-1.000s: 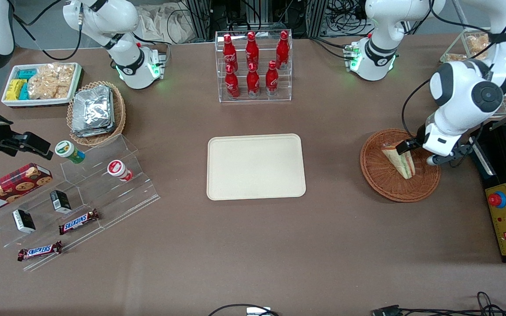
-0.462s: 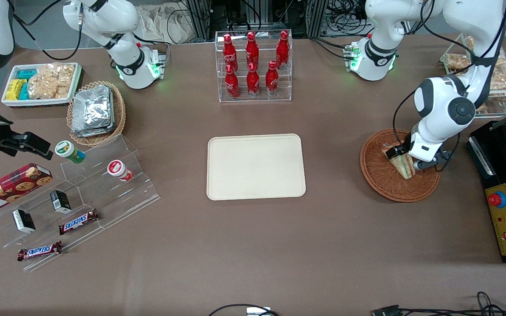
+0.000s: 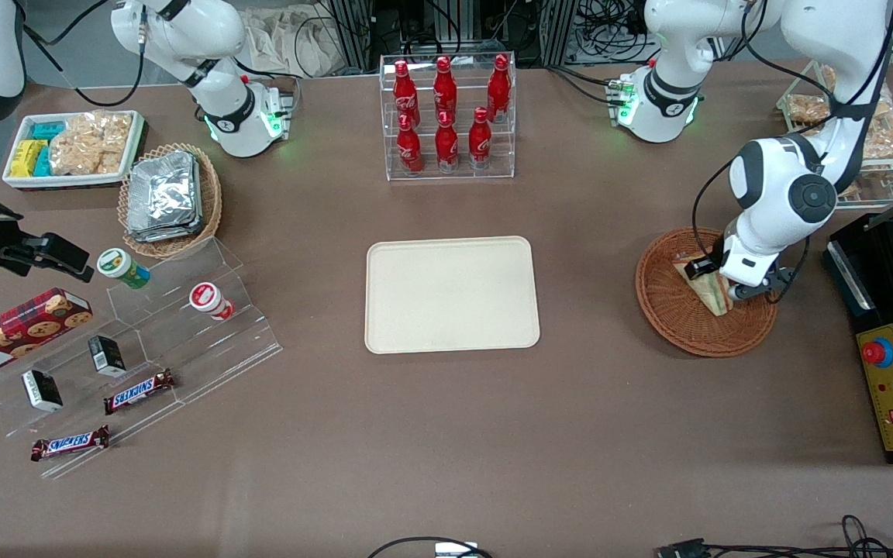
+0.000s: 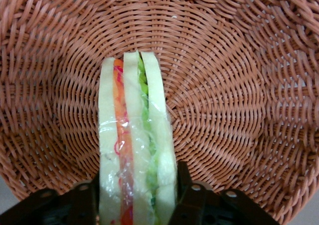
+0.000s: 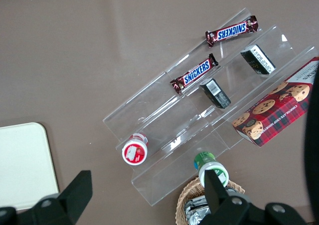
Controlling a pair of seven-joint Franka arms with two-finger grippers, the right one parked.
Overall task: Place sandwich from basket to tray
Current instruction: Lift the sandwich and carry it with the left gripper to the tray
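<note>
The sandwich (image 3: 714,298) stands on edge in the reddish-brown basket (image 3: 663,310) toward the working arm's end of the table. In the left wrist view its pale bread with orange and green layers (image 4: 134,135) rests on the basket's weave (image 4: 224,85). My left gripper (image 3: 718,280) is down in the basket with a black finger against each bread face. The fingers (image 4: 184,185) press the wedge's sides, gripper (image 4: 137,200) still closing on it. The sandwich still rests on the basket floor. The cream tray (image 3: 452,294) lies bare at the table's middle.
A clear rack of red bottles (image 3: 446,116) stands farther from the camera than the tray. A black control box (image 3: 892,387) sits beside the basket at the table's end. A clear bin of snacks (image 3: 873,132) stands near the arm. Snack shelves (image 3: 144,349) lie toward the parked arm's end.
The left arm swung over the basket and lowered its fingers around the sandwich. In the last half second it barely moved, and the fingers drew in slightly against the bread.
</note>
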